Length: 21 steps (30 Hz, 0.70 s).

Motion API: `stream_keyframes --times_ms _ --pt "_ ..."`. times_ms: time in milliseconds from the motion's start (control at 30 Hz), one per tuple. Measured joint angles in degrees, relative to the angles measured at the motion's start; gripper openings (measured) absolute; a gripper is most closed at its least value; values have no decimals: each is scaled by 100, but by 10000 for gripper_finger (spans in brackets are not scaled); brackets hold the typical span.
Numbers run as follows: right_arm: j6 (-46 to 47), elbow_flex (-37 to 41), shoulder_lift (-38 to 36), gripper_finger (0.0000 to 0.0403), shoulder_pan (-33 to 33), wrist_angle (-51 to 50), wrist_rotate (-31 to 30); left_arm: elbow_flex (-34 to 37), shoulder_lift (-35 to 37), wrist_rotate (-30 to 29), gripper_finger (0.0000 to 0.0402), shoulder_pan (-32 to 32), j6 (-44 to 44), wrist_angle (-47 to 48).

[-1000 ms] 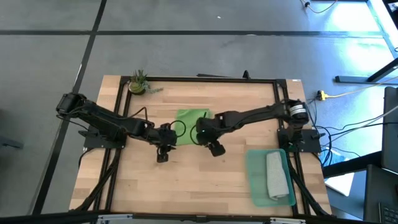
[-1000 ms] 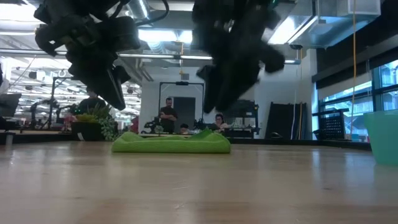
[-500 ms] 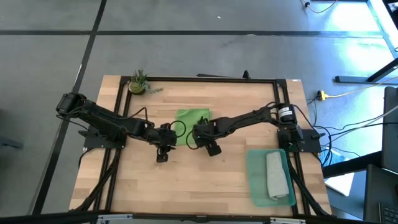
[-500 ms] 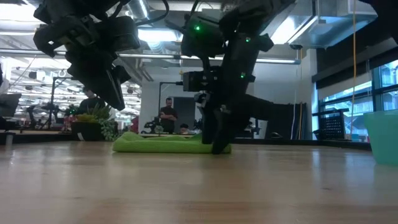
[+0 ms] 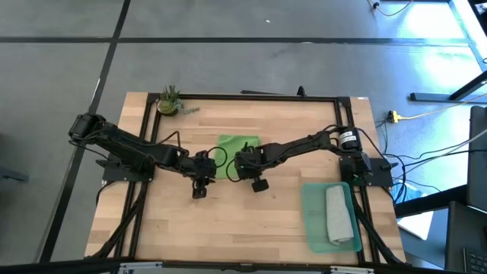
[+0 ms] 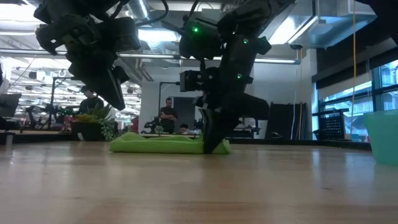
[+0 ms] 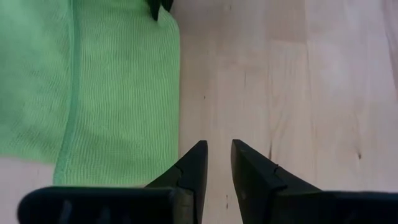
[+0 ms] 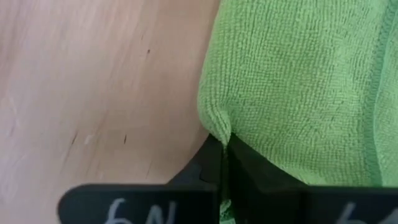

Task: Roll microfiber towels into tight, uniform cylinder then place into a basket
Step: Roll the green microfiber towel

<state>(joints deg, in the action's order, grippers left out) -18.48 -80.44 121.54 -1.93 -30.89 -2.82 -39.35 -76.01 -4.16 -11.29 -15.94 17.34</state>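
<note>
The bright green microfiber towel (image 5: pixel 236 146) lies flat on the wooden table at mid-table, seen as a low pad (image 6: pixel 155 144) in the low view. My right gripper (image 5: pixel 245 169) stands at the towel's near right corner, shut on it (image 8: pixel 222 146). My left gripper (image 7: pixel 214 163) hangs open a little above the bare wood just off the towel's near left side (image 6: pixel 117 99). A light grey towel (image 5: pixel 339 215), rolled up, lies inside the teal basket (image 5: pixel 312 221) at the table's near right. My right gripper pinches the green towel's near right corner (image 8: pixel 214 127) between its two shut fingers. The fingers come from above, pointing down (image 6: pixel 212 140). The cloth puckers into a small fold at the pinch, and the rest of the towel lies flat on the table.
A small potted plant (image 5: pixel 169 101) stands at the far left corner. The basket's wall (image 6: pixel 382 137) rises at the right in the low view. A black frame (image 5: pixel 228 97) borders the table. Bare wood lies along the near side. People stand in the room beyond.
My right gripper has come down from above the table and a little toward the table's left, onto the green towel's near right corner. The towel has stayed flat where it was.
</note>
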Motion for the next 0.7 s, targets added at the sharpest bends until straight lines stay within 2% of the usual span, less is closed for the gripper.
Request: stream_keyframes --times_ms 233,433,600,700 --pt "2 7 0 7 0 -4 34 0 0 -130 68 2 2 0" --pt "22 11 0 6 0 -2 60 -2 -11 -140 89 2 -3 -1" --pt "21 13 0 6 -2 -2 77 -2 -11 -831 102 -22 -158 6" --pt "40 13 0 5 -2 -4 84 -2 -13 -776 100 -31 -150 -48"
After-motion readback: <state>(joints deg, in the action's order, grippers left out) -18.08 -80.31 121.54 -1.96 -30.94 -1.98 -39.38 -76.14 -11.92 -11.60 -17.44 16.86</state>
